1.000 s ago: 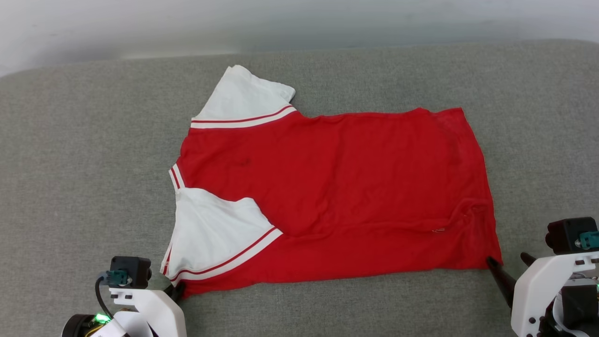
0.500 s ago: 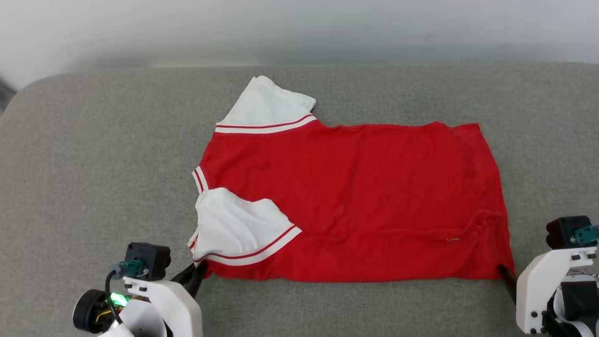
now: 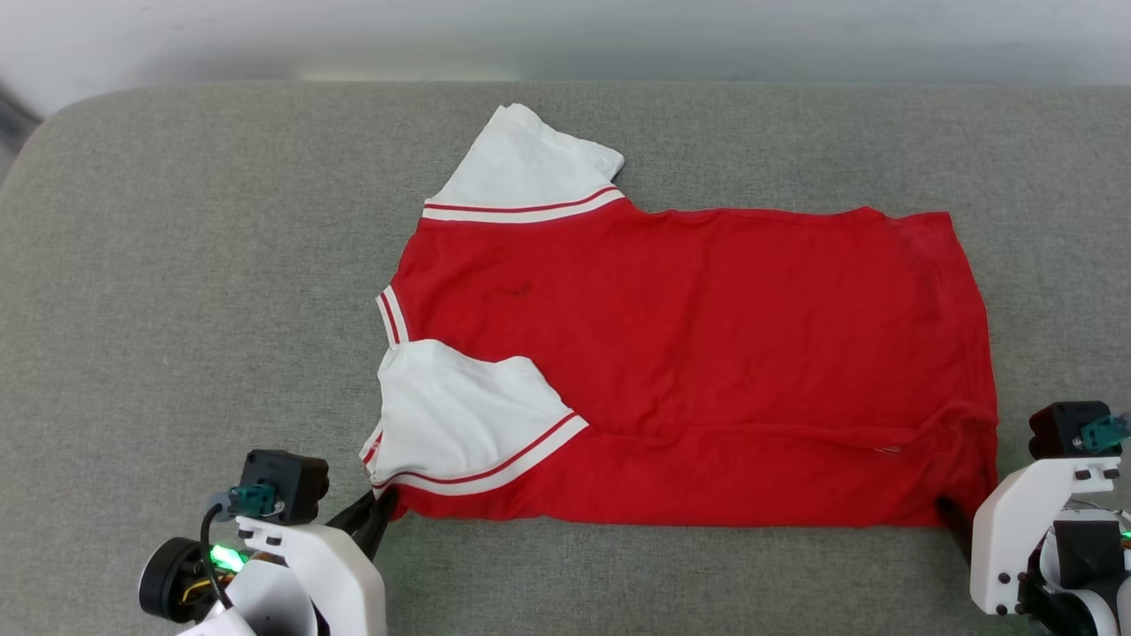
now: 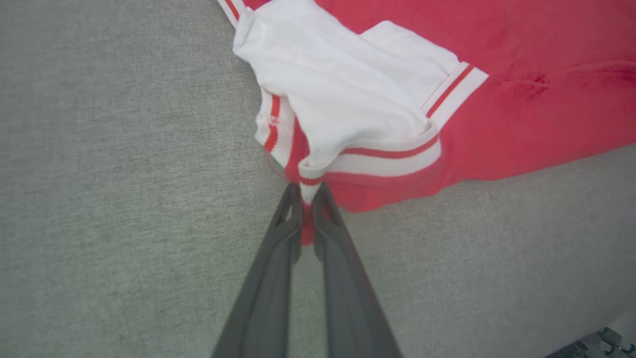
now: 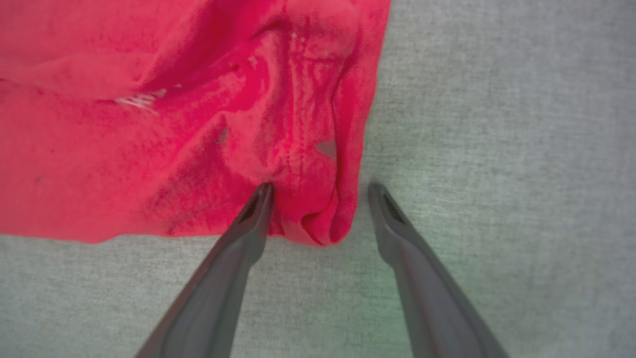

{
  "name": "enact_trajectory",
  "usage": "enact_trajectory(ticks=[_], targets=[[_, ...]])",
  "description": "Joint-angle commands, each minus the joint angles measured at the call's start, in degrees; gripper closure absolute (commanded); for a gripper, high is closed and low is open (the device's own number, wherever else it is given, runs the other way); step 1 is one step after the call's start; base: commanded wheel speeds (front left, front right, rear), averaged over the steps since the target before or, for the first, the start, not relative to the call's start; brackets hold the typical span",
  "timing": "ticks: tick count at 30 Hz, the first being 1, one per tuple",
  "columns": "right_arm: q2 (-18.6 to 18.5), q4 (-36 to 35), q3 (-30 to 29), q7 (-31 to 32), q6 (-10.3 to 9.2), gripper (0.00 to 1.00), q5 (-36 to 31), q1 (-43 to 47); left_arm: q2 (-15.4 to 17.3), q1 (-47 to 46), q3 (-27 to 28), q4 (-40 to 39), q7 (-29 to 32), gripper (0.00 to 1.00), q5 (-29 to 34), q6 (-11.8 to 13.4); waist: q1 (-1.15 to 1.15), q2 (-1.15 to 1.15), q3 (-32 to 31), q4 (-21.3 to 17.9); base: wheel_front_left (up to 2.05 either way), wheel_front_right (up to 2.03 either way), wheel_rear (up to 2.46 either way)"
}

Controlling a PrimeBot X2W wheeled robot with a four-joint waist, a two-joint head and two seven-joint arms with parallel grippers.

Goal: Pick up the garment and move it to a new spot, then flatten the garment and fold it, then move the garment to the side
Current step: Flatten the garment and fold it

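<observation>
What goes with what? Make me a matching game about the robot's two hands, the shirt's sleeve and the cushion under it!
Things:
1. left hand
2. right hand
3. far sleeve
4. cushion

States and colours:
A. grey
B. open wide
C. white
D. shut on the shirt

Pairs: 1-D, 2-B, 3-C, 4-A

red jersey tee (image 3: 707,353) lying flat on the grey fabric surface (image 3: 177,265), collar left, near white sleeve (image 3: 451,415) flopped over the body. left gripper (image 3: 378,519) at its near-left corner, right gripper (image 3: 952,519) at the near-right one.
</observation>
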Motion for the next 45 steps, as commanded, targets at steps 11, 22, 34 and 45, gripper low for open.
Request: enact_trajectory(ticks=[11,22,34,45], targets=[[0.16,3.47,0.50,0.37,-0.03,1.00,1.50,1.71,1.22,3.02,-0.34,5.46,1.06,1.00,-2.63,-1.34,-0.01,0.00,-3.26,-1.46,0.00,0.00,0.00],[-3.26,-7.39,-0.27,4.25,-0.04,1.00,6.28,8.48,6.07,11.16,-1.22,1.85,4.10,1.00,-5.08,-0.73,-0.01,0.00,-8.42,-3.69,0.00,0.00,0.00],[-2.52,-12.46,-3.99,7.52,-0.04,1.00,6.40,15.84,4.77,13.89,-2.88,2.03,4.40,1.00,-7.57,-2.33,-0.01,0.00,-8.32,-3.86,0.00,0.00,0.00],[-1.90,-8.97,-3.05,3.51,-0.03,0.00,5.88,13.91,1.73,10.32,-1.73,5.40,-2.37,0.00,-5.50,-4.01,-0.01,0.00,-9.76,-3.84,0.00,0.00,0.00]])
